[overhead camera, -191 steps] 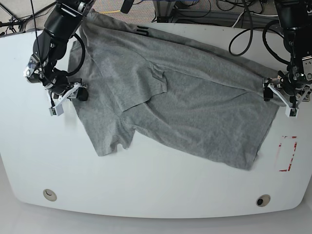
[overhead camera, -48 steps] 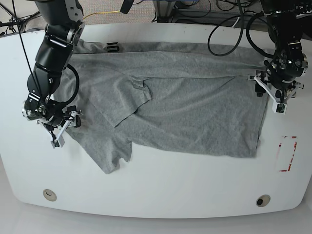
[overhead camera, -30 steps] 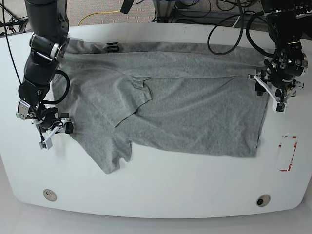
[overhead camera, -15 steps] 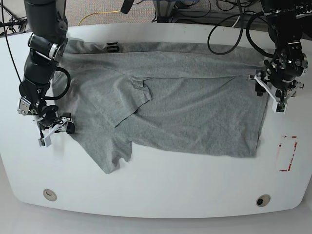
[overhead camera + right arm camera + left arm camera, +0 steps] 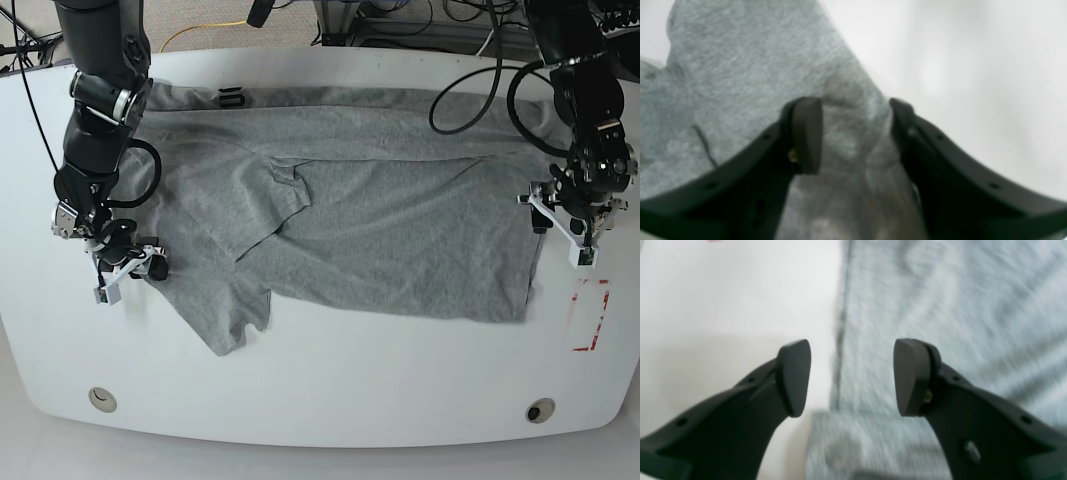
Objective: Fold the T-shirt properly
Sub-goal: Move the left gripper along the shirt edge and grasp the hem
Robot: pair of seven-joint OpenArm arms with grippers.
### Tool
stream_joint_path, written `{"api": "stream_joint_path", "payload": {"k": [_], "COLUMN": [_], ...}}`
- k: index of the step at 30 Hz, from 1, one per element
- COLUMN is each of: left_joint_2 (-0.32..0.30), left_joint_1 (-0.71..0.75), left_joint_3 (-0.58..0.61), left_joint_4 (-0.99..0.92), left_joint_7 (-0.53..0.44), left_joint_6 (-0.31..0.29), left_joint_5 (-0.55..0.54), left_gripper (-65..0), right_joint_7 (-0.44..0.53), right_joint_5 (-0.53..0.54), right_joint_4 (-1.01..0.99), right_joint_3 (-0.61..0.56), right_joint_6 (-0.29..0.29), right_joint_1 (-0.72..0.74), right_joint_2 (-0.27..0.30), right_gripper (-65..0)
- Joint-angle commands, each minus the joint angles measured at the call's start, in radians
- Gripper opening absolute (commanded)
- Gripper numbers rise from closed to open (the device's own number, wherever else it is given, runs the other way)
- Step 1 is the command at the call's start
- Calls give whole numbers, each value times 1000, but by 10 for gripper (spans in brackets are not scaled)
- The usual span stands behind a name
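Note:
The grey T-shirt (image 5: 380,230) lies spread across the white table (image 5: 330,390), one sleeve folded inward and its black lettering (image 5: 233,98) at the far edge. At the shirt's right hem my left gripper (image 5: 562,228) hovers open. In the left wrist view (image 5: 850,376) one finger is over bare table and the other over the T-shirt (image 5: 940,290), with the hem running between them. My right gripper (image 5: 128,272) is at the lower left sleeve edge. Its jaws (image 5: 853,133) stand apart astride a raised hump of the T-shirt (image 5: 740,66), the cloth touching both sides.
A red-outlined rectangle (image 5: 588,315) is marked on the table near the right edge. Two round holes (image 5: 101,399) (image 5: 540,411) sit near the front edge. Cables (image 5: 470,40) hang behind the far edge.
My right gripper has slid right onto the sleeve edge. My left gripper has moved down along the right hem. The shirt lies as before.

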Motion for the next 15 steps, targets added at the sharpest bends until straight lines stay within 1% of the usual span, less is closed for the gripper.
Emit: {"api": "stream_joint_path", "payload": {"k": [1, 5, 6, 7, 10, 15], "left_joint_2": [-19, -19, -19, -19, -19, -19], "left_joint_1": [-62, -172, -200, -217, -249, -289], "left_joint_3": [-39, -60, -65, -65, -64, -60], "left_joint_4": [-38, -153, -182, -206, -269, -389], "left_joint_7": [-24, -28, -41, -57, -114, -205], "left_joint_6": [5, 5, 5, 5, 5, 5], "left_joint_5": [-1, -1, -1, -1, 0, 0], "left_gripper": [-279, -279, -279, -279, -278, -275], "right_joint_7": [-17, -18, -18, -18, -18, -18], "right_joint_5": [-3, -3, -3, 1, 6, 6], "right_joint_4": [10, 10, 10, 10, 10, 10], "right_joint_3": [-2, -11, -31, -55, -91, -94], "right_joint_6": [7, 7, 7, 7, 7, 7], "right_joint_1": [20, 20, 20, 20, 17, 17], "right_joint_2": [2, -1, -1, -1, -1, -1], "right_gripper": [-441, -588, -629, -650, -650, -650]}}
